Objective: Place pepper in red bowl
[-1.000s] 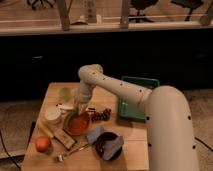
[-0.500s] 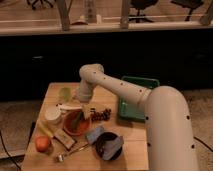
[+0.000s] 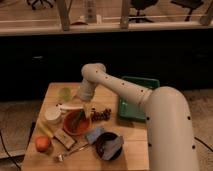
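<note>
Your gripper (image 3: 87,108) hangs just over the far right rim of the red bowl (image 3: 72,128), with the pepper (image 3: 80,118) a dark green sliver below it, inside the bowl's outline. The jaws are open and do not hold it. This close to the rim, it could tip out onto the worktop (image 3: 135,145) beside the grapes (image 3: 102,115) — and a low pull-away might nudge the bowl.
</note>
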Controlling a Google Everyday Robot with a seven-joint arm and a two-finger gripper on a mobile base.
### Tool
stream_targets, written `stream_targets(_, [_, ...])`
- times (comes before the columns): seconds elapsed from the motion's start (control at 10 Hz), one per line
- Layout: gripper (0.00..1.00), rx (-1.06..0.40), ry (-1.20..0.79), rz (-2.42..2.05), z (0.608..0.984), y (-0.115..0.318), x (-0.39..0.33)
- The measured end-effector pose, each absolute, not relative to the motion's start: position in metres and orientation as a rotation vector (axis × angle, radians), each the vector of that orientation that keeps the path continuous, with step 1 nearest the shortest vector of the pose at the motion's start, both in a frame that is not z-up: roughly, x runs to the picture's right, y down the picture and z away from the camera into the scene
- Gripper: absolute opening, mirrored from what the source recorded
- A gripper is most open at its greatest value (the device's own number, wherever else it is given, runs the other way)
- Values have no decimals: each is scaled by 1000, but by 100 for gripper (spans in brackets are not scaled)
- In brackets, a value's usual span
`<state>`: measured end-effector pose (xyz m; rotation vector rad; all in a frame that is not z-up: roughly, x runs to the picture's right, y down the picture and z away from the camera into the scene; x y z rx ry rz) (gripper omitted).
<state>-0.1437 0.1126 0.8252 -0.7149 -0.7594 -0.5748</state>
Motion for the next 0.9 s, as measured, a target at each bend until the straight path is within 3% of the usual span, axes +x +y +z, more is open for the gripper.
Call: stream_targets(0.9, [80,-708,-782,-593,827,111,-143])
